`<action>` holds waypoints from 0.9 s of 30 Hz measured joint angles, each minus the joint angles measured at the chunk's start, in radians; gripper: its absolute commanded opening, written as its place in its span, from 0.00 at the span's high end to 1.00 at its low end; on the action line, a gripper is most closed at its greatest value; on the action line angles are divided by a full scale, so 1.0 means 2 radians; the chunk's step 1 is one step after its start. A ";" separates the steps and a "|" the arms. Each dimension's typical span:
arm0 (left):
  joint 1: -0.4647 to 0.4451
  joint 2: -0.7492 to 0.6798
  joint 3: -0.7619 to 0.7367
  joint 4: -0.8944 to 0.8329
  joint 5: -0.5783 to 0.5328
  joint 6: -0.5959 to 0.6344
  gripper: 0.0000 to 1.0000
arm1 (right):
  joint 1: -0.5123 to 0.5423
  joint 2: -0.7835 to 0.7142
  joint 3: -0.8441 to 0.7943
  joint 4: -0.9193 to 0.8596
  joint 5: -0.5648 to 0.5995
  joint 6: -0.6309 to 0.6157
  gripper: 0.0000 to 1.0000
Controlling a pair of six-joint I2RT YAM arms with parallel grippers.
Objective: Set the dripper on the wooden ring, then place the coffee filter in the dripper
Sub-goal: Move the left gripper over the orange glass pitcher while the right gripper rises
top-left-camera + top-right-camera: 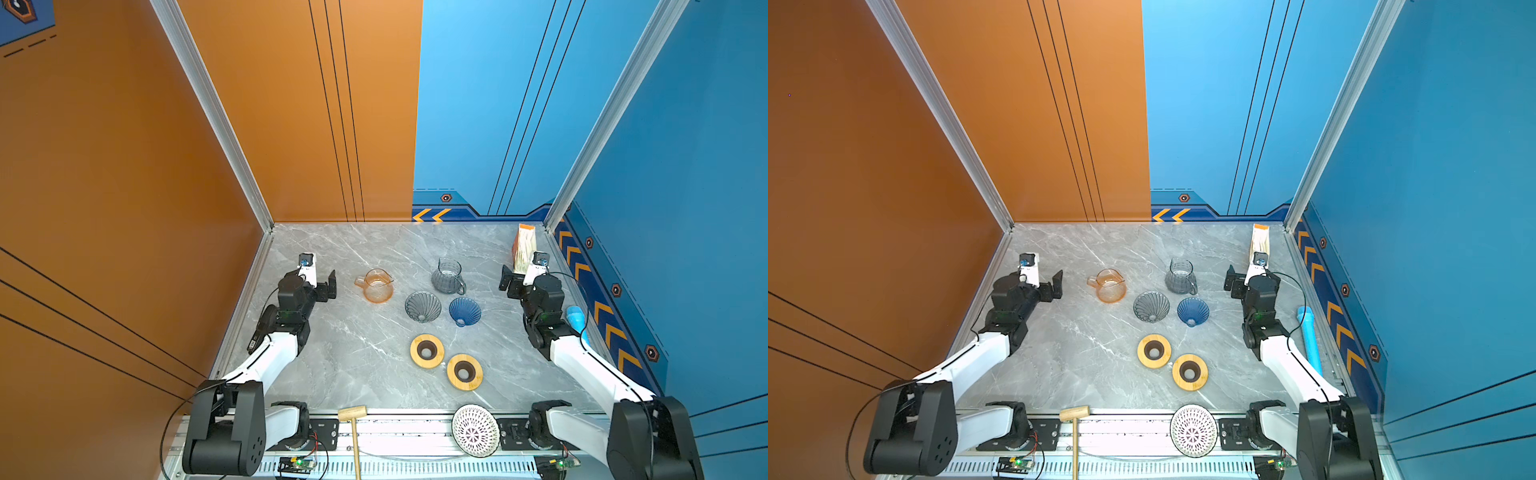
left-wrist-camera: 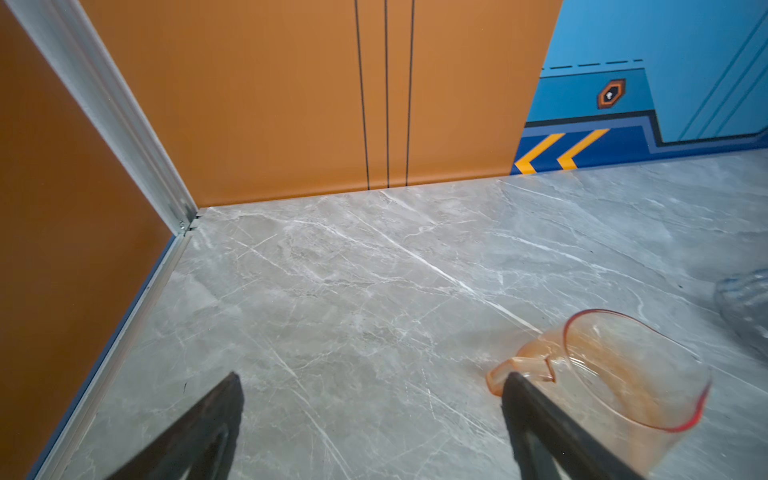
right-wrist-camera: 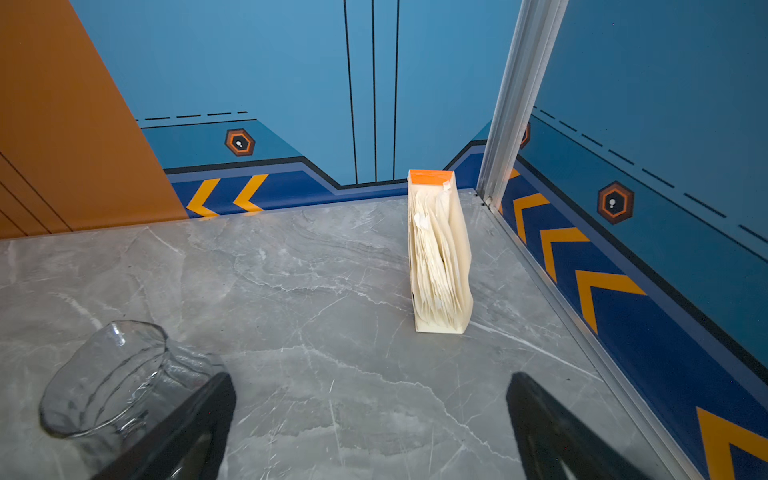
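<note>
While both arms are held high over the desk (image 1: 353, 353), each claw is spread wide with nothing between its fingers. The left claw (image 1: 329, 286) is well left of the grey dripper (image 1: 422, 306), the right claw (image 1: 508, 283) well right of it.

The coffee filter pack (image 3: 438, 253) stands upright far behind and to the right of the grey dripper. The filters show as one creased stack inside, and single sheets are hard to tell apart. In both top views the wrist camera (image 1: 540, 259) covers the pack's lower part.

- Blue dripper (image 1: 464, 311): just right of the grey dripper, not touching.
- Orange glass server (image 2: 623, 374): behind-left of the grey dripper. In the left wrist view a claw finger hides part of its handle.
- Clear glass server (image 3: 112, 374): just behind the grey dripper. A finger crosses its base in the right wrist view, and the left wrist view cuts it off, blurred.
- Blue tube (image 1: 1310, 340): far right of the grey dripper, largely hidden by the right arm (image 1: 582, 361) in a top view.
</note>
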 measured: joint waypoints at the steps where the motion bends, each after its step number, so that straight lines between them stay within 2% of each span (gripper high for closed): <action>1: 0.000 0.000 0.015 -0.019 0.010 0.007 0.02 | 0.001 -0.009 0.005 -0.021 -0.008 0.003 0.00; 12: -0.007 0.025 0.180 -0.242 0.118 0.109 0.02 | 0.017 -0.060 0.072 -0.209 -0.085 0.005 0.00; 19: -0.013 0.064 0.193 -0.311 0.139 0.190 0.02 | 0.051 -0.060 0.091 -0.271 -0.105 -0.005 0.00; 27: -0.018 0.133 0.199 -0.335 0.162 0.262 0.01 | 0.072 -0.060 0.091 -0.283 -0.113 -0.008 0.00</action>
